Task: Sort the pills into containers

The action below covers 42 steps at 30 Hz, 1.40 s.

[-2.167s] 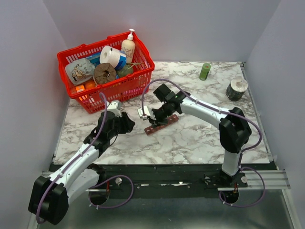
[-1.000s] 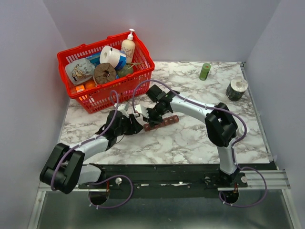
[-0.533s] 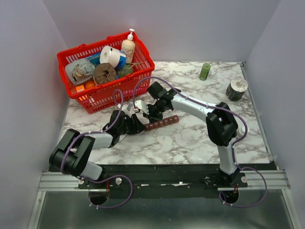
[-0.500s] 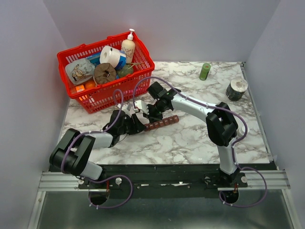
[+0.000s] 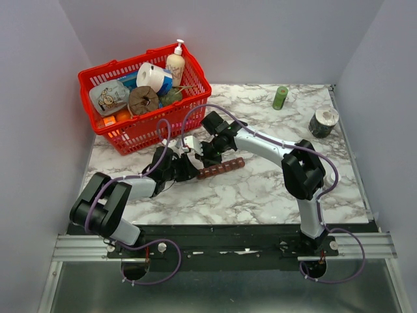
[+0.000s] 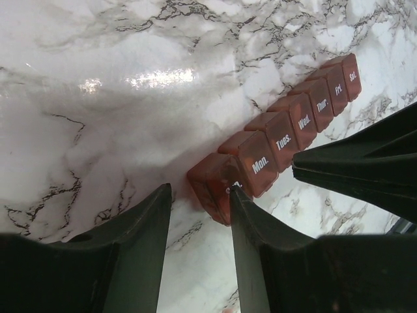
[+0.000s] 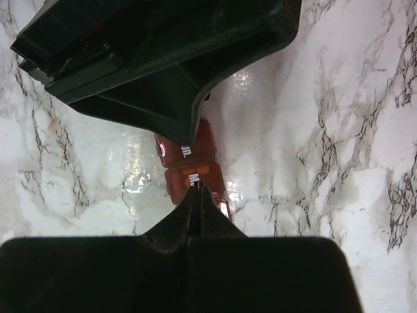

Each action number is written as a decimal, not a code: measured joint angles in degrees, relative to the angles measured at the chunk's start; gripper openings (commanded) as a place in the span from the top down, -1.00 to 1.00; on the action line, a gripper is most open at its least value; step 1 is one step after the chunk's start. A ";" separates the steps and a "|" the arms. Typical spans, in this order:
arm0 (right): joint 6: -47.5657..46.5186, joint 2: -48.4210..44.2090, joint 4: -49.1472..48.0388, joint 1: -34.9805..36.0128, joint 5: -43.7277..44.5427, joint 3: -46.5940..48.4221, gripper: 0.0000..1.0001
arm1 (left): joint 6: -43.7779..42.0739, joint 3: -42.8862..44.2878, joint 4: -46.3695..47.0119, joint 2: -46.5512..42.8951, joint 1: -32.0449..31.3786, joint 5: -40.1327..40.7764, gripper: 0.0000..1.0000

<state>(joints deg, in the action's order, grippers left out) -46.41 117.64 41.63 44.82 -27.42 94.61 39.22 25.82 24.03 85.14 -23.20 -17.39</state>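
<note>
The containers (image 5: 221,169) are a red-brown strip of day-labelled compartments lying on the marble table, lids facing up; they also show in the left wrist view (image 6: 281,130) and the right wrist view (image 7: 189,153). My left gripper (image 5: 190,167) (image 6: 199,190) is open at the strip's left end. Its right finger (image 6: 247,222) touches the end compartment, and the left finger stands over bare table. My right gripper (image 5: 207,158) (image 7: 197,186) is shut with nothing in it, its tips resting on the "Mon." lid. Orange pills (image 7: 203,168) show through that lid.
A red mesh basket (image 5: 107,124) full of goods stands at the back left, close behind the left arm. A slim green bottle (image 5: 280,98) and a round tin (image 5: 324,120) sit at the back right. The two grippers are almost touching over the strip's left end.
My left arm has reached forward and right until its gripper meets the strip's left end. The right gripper shifted slightly left along the strip and stayed shut. The strip turned a little.
</note>
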 measured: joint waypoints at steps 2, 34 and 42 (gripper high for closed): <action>0.13 0.00 0.00 0.00 0.00 0.00 0.99 | -0.24 0.02 -0.07 0.02 0.00 -0.02 0.01; -1.38 -6.75 0.37 -4.37 -3.30 -5.11 -0.16 | -0.44 1.60 -4.33 -6.75 0.26 -0.02 -0.34; 0.57 -21.24 -1.68 -13.57 -7.82 -14.27 -1.00 | -4.17 2.23 -9.92 -23.67 0.26 1.16 -0.97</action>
<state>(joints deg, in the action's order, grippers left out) -45.84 96.40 39.94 31.24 -35.24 80.34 35.05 28.05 14.11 61.47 -22.94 -16.23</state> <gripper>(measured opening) 0.879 0.749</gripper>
